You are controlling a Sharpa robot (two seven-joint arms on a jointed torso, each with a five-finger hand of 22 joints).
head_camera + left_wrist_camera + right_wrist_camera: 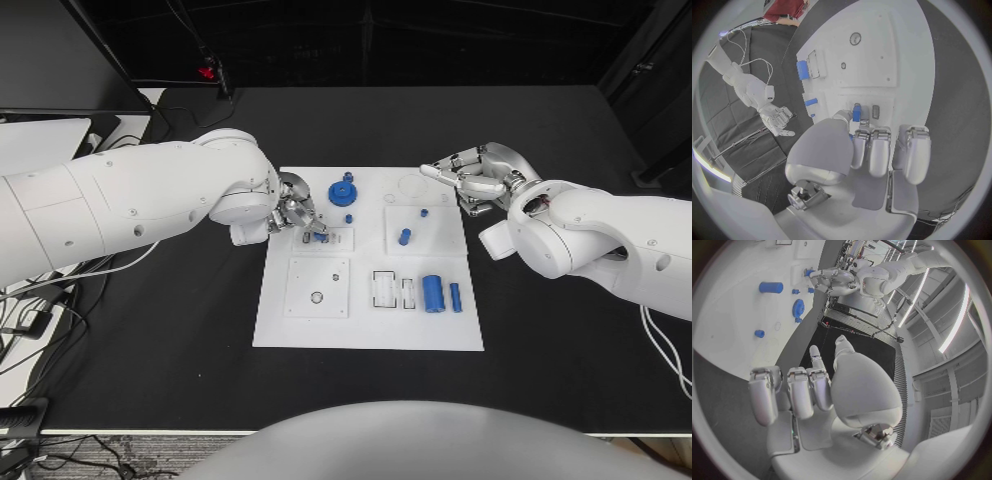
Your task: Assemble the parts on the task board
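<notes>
The white task board (368,320) lies in the middle of the black table. My left hand (296,215) hovers over the board's left upper part and pinches a small blue part (856,113) between thumb and fingers, just above a square block (329,240) of the board. A blue gear (343,192) stands right of that hand. My right hand (464,180) is at the board's far right corner, fingers apart and holding nothing. In the right wrist view the gear (798,308) and my left hand (836,281) lie beyond the right hand's fingers (792,392).
Two blue cylinders (433,295) (456,297) lie beside a slotted block at the board's near right. Two small blue pegs (424,212) (405,237) sit on a block in front of the right hand. A white surface (36,140) and cables lie at the table's left.
</notes>
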